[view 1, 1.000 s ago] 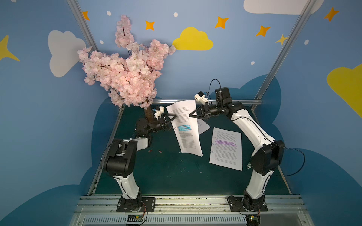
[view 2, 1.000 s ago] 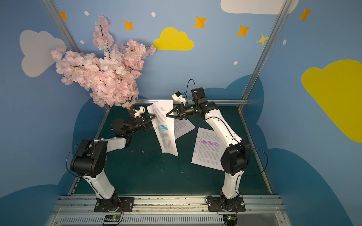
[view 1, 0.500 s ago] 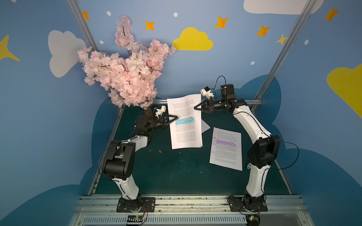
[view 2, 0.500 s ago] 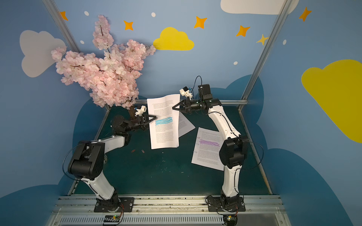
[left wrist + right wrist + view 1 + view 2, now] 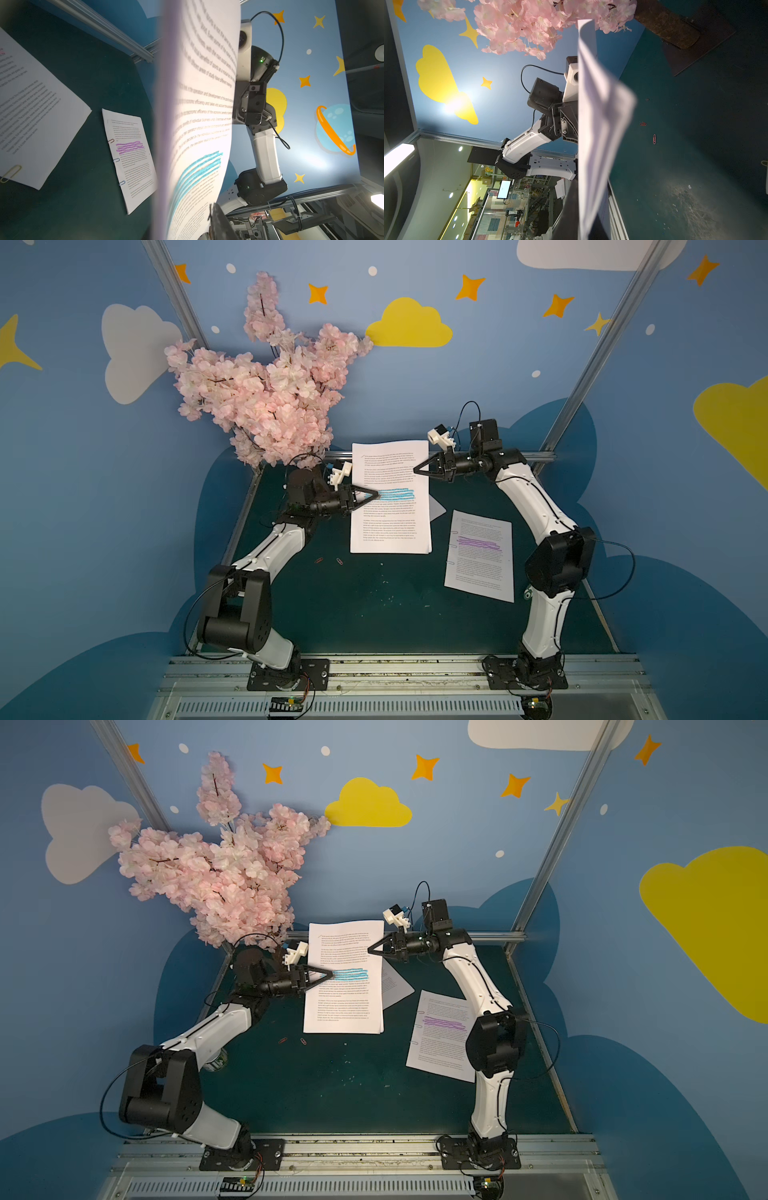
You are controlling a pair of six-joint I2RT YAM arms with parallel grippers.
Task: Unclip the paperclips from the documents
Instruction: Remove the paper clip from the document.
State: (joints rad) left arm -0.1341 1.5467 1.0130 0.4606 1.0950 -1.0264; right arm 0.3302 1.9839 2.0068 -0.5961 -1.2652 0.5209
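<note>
- Aloft: white blue-banded paper stack [image 5: 390, 506], right edge pinched in right gripper [image 5: 415, 470]; left gripper [image 5: 377, 494] at left edge, grip unclear.
- Off: two red wire paperclips [image 5: 319, 560] on green mat [image 5: 374, 614], below-left of it.
- Left to do: purple-banded stack [image 5: 480, 556] to its right, three clips [image 5: 116, 160] on.

A pink artificial cherry-blossom tree [image 5: 266, 398] stands at a back corner of the dark green table mat [image 5: 374, 614]. Behind it and to both sides rise blue painted walls [image 5: 498, 377] with yellow clouds [image 5: 409, 325], white clouds [image 5: 133, 352] and orange stars [image 5: 470, 286]. Silver aluminium posts [image 5: 598, 356] slant up beside the tree; opposite it, along the mat's front, runs a silver metal rail [image 5: 395, 670].
</note>
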